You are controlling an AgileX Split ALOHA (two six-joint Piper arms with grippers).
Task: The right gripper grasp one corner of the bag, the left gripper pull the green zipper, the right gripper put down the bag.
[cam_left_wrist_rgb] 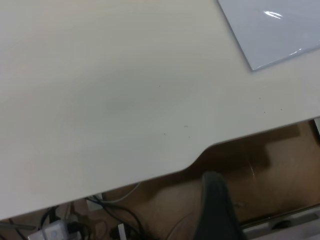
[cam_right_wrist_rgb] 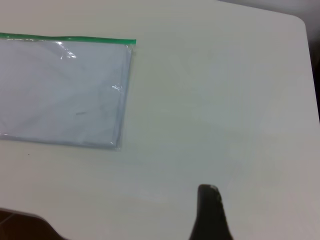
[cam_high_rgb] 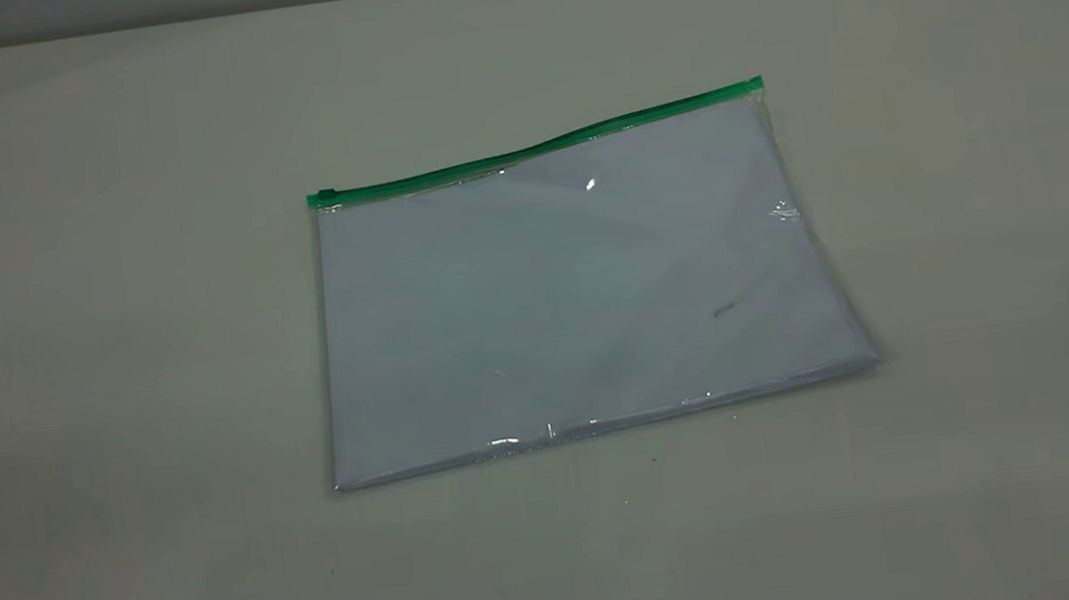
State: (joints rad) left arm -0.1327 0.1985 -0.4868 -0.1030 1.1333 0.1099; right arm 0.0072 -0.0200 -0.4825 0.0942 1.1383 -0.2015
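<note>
My left hand (cam_left_wrist_rgb: 212, 210) hangs past the pale worktop (cam_high_rgb: 96, 340) edge, my right hand (cam_right_wrist_rgb: 210, 212) above it; how far either spreads I cannot tell. The flat clear plastic bag (cam_high_rgb: 564, 297) lies well ahead of both, untouched, its green zipper (cam_high_rgb: 533, 150) along the far edge.

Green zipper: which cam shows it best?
Exterior view: the green zipper runs full length along the far edge of the bag, slider at its left end. Right wrist view shows only part of the strip. Left wrist view shows just a bag corner, no zipper.
</note>
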